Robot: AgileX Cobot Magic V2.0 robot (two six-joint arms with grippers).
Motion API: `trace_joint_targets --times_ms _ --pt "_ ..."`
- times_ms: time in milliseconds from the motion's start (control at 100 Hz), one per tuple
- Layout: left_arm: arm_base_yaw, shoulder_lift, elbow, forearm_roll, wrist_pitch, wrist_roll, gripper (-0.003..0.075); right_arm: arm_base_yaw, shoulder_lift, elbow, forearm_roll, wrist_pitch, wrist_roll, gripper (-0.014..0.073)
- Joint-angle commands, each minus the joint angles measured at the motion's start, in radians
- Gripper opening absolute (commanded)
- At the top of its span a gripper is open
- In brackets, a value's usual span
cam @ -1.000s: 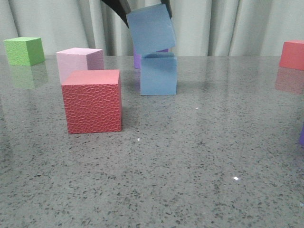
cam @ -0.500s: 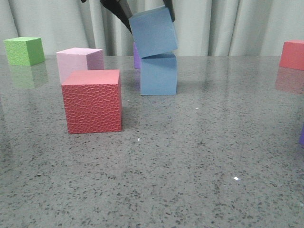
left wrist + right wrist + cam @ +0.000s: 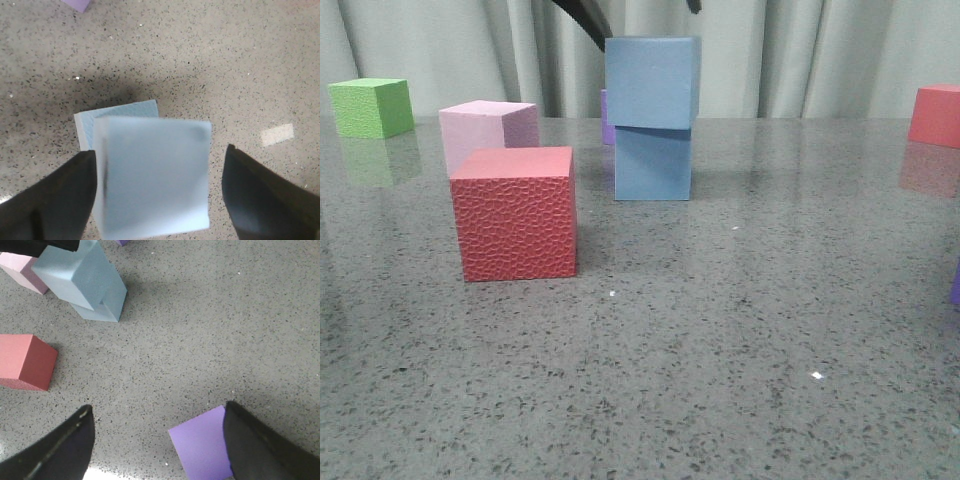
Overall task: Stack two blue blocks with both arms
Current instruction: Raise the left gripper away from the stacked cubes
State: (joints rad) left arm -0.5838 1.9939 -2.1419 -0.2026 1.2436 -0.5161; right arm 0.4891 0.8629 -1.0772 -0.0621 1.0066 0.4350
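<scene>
Surface (image 3: 740, 330): grey speckled stone, carrying all the cubes.
Textured red cube (image 3: 515, 212): nearest in the front view, to my left of centre, resting flat.
Pink cube (image 3: 487, 128): just behind the textured red cube, partly hidden by it.
Lower blue block (image 3: 653, 163): on the surface, a little right of and behind the red cube, upright.
Upper blue block (image 3: 652, 82): resting on top of the lower blue block, roughly level, its edges slightly offset so it overhangs toward my left side.
My left jaws (image 3: 159, 187): spread apart on either side of the upper blue block; one finger sits against the block's side, the other stands clear with a gap. Only dark finger tips show above the stack in the front view.
My right jaws (image 3: 159, 435): spread apart, holding nothing, above bare surface near a purple cube (image 3: 202, 449), well apart from the stack.
Small purple cube (image 3: 608, 117): behind the stack, mostly hidden.
Green cube (image 3: 371, 107): far left, at the back.
Second red cube (image 3: 935, 115): far right, at the back.
Curtain (image 3: 800, 55): pale folds behind the surface.
</scene>
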Motion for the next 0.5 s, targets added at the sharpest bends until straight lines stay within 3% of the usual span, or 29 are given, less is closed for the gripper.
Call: trace_joint_targets --times_ms 0,170,490 --pt "-0.009 -0.058 -0.034 -0.006 -0.026 0.002 0.0504 -0.002 -0.01 -0.023 -0.02 -0.058 -0.009 0.0535" --pt "-0.01 -0.076 -0.034 0.021 -0.003 0.004 0.0503 -0.002 -0.013 -0.023 -0.02 -0.056 -0.009 0.0535" --pt "-0.072 -0.185 -0.027 0.223 0.025 0.034 0.0503 -0.002 -0.014 -0.023 -0.029 -0.056 -0.009 0.0535"
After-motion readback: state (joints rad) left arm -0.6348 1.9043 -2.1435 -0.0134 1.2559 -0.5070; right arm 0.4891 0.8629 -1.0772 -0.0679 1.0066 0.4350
